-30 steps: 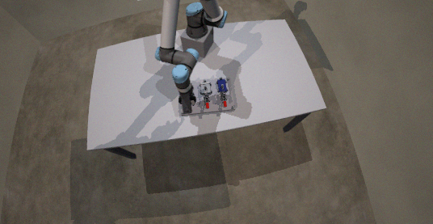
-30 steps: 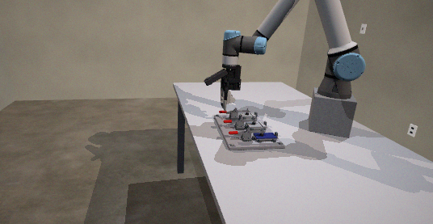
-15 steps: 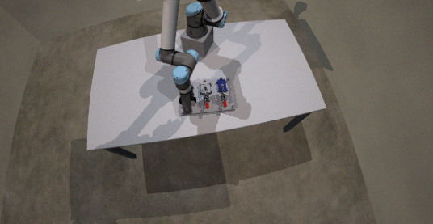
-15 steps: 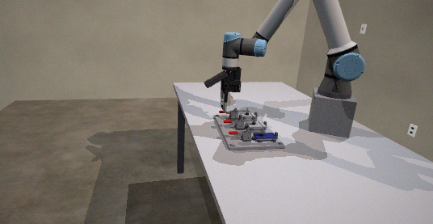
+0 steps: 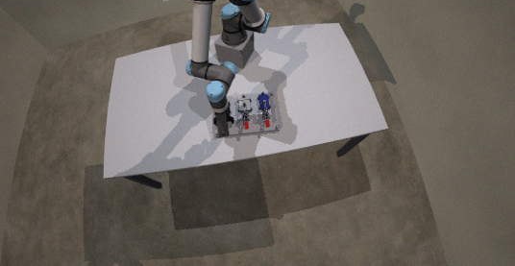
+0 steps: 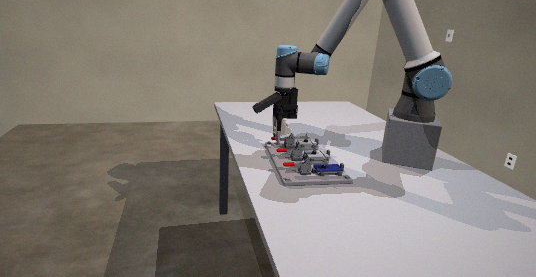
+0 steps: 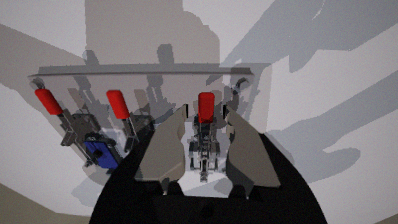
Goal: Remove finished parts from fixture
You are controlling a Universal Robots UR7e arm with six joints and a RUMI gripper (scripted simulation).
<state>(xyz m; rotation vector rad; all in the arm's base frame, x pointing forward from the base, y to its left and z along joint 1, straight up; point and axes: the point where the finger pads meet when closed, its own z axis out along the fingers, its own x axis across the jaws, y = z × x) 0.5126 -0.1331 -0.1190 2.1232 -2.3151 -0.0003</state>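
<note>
The fixture (image 5: 259,130) (image 6: 295,183) (image 7: 150,73) holds three clamps with red handles. The blue blank (image 5: 261,102) (image 6: 328,168) (image 7: 104,155) sits in one end station. A light grey part (image 5: 241,105) (image 6: 316,156) sits in the middle station. Another light grey part (image 6: 307,145) is at the other end, largely hidden by its clamp in the wrist view. My gripper (image 6: 278,141) (image 7: 205,105) points down at that end clamp. Its fingers stand partly apart, one on each side of the red handle (image 7: 206,102), with gaps on both sides. The slots are too small to make out.
The middle clamp's red handle (image 5: 246,125) (image 6: 282,150) (image 7: 118,104) and the blue blank's red handle (image 5: 267,123) (image 6: 288,164) (image 7: 48,101) stick out toward the table's near edge. The fixture lies on the white table (image 5: 327,86) (image 6: 400,235), in front of the robot's grey base block (image 5: 232,53) (image 6: 410,142).
</note>
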